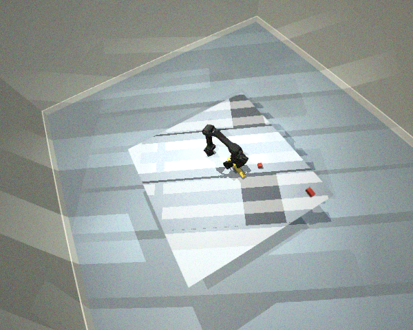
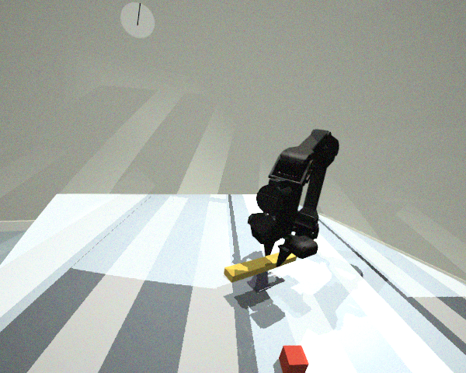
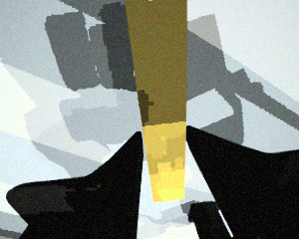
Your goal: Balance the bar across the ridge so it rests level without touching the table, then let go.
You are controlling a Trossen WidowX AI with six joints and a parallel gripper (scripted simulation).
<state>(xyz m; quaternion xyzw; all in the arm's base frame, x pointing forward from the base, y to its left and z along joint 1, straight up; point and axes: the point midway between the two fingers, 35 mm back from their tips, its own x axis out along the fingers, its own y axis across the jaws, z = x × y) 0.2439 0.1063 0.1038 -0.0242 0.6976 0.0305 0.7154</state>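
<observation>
Above a striped, pale worktop [image 1: 196, 256] [image 2: 116, 241] [image 3: 269, 40], a black end effector [image 1: 235, 162] [image 2: 273, 259] [image 3: 162, 132] is standing released around a long yellow bar [image 1: 239, 171] [image 2: 249, 268] [image 3: 159, 65] that is apparently resting across the dark ridge [image 2: 261, 282], its next move needing evenly widening fingers, then a straight, slow lift.

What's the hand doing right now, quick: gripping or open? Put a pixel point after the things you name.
Hand [image 1: 233, 164] [image 2: 273, 259] [image 3: 162, 132]: open, only slightly; its fingers stand either side of the yellow bar [image 1: 240, 172] [image 2: 245, 269] [image 3: 159, 65], not clamped on it.

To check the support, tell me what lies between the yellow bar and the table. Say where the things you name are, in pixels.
In the exterior view, a dark ridge [image 2: 260, 282] stands on the table [image 1: 206, 256] [image 2: 85, 228] [image 3: 269, 40], beneath the yellow bar [image 1: 239, 172] [image 2: 251, 268] [image 3: 159, 55].
</observation>
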